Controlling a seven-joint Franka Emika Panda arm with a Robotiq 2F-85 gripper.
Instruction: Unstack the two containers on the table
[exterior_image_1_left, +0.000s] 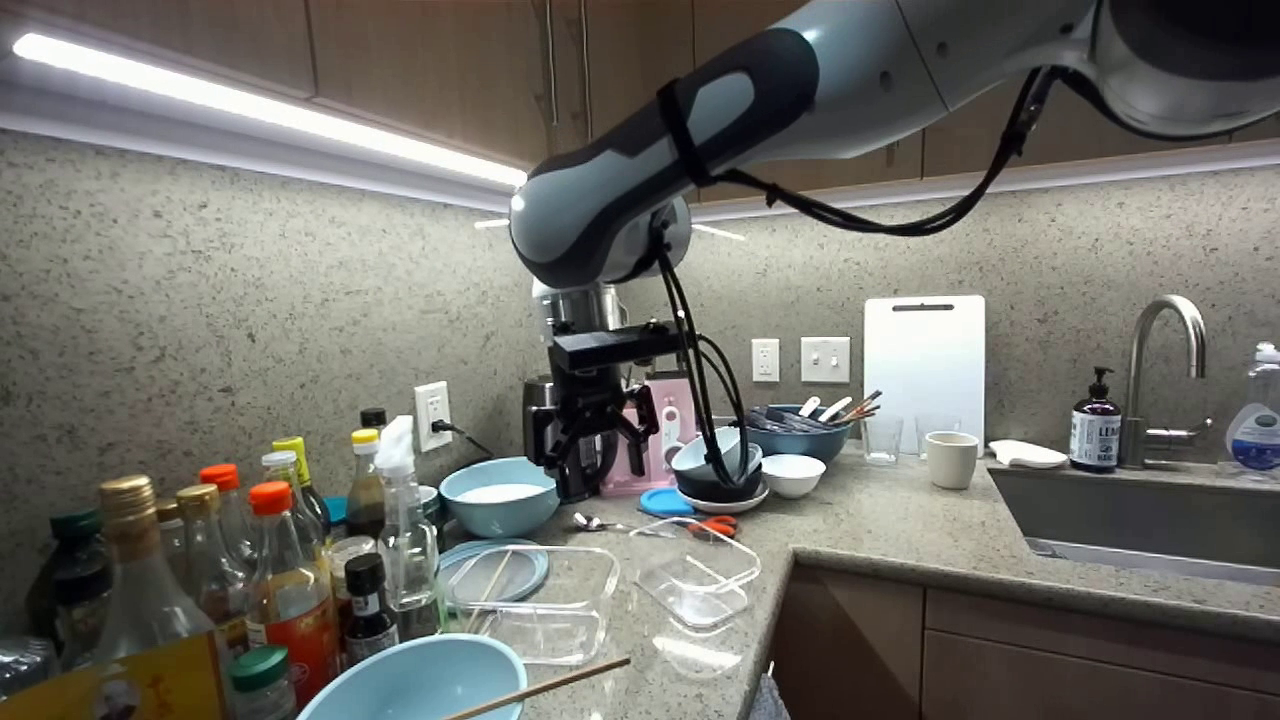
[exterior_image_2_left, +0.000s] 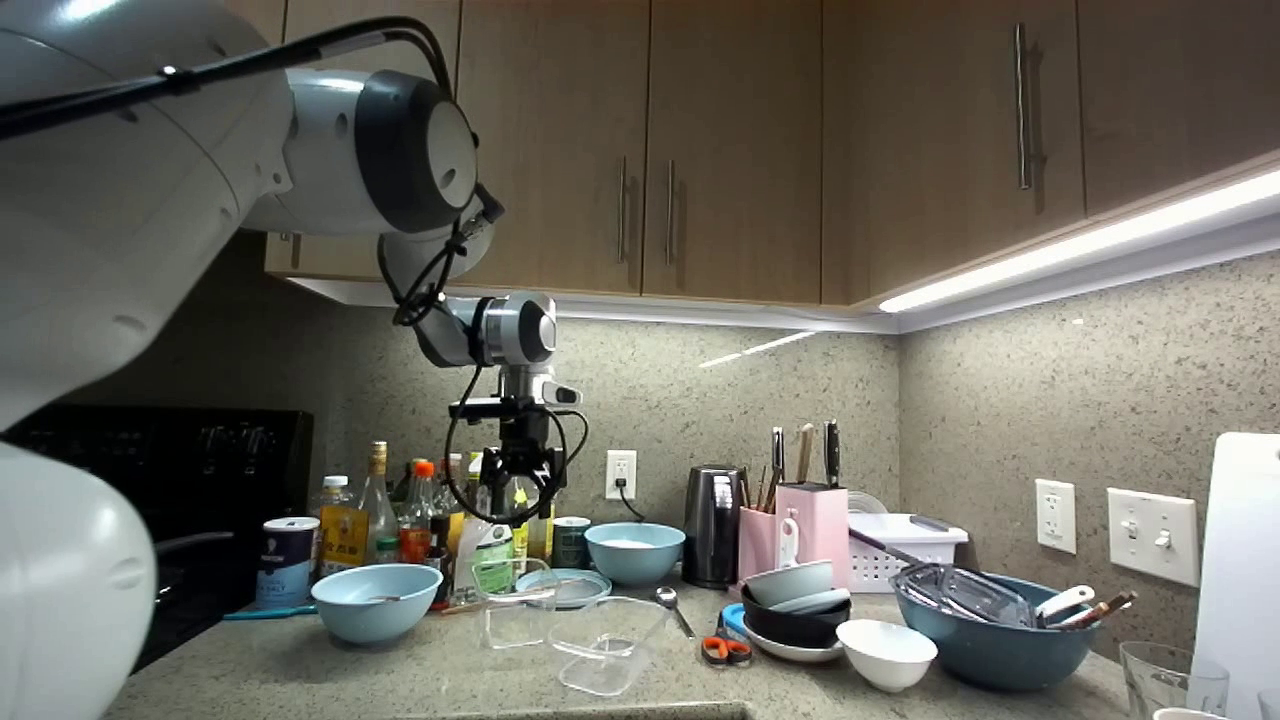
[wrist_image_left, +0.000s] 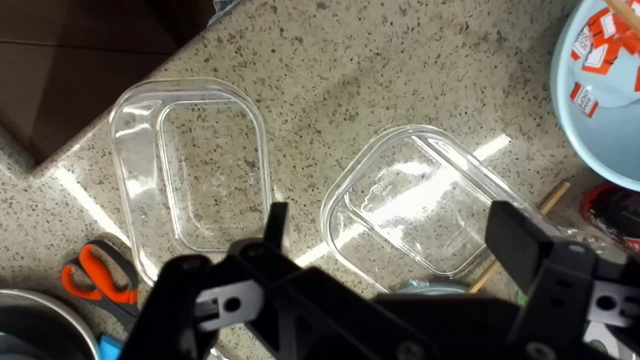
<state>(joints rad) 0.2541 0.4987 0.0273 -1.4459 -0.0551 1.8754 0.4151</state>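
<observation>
Tub and matching tub, clear, shallow, rectangular, round-cornered, glinting, sit apart on the speckled countertop; the gripper hangs above, jaws spread.

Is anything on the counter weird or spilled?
Maybe a wooden stick: it pokes past the rim of a light blue bowl holding orange-and-white pieces, so it might get knocked. I see no spills.

White arm, dark grey joint bands, looping black cables — black tool, silvery plates.
</observation>
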